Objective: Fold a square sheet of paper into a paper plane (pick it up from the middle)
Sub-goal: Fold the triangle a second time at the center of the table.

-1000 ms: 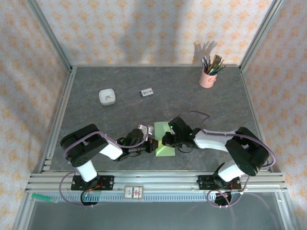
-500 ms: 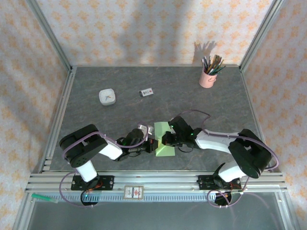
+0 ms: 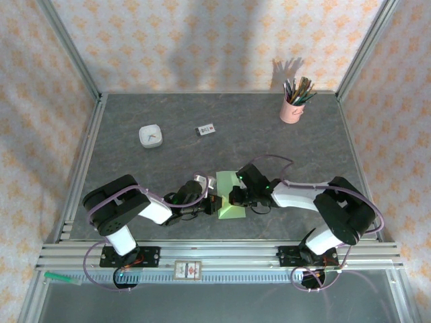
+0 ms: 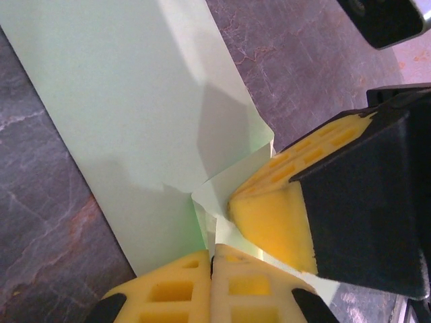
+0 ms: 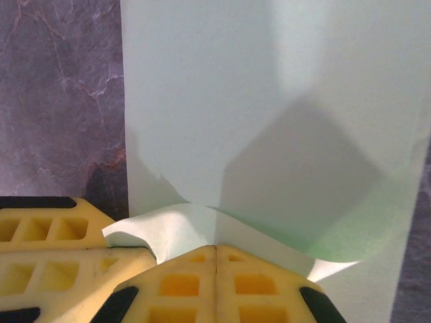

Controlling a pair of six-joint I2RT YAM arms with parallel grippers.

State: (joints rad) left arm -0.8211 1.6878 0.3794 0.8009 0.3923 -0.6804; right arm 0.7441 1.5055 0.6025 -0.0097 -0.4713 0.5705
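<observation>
Found the thin pale green sheet of paper (image 3: 229, 202) lying partly folded at the near middle of the grey marbled tabletop (image 3: 168, 161), with left end effector (image 4: 212, 259) and right end effector (image 5: 215, 252) both clamped pad to pad, yellow tips meeting where the paper curls up.

Both arms extend low and inward, with left tool (image 3: 209, 202) and right tool (image 3: 233, 197) fully closed, tips nearly touching.
</observation>
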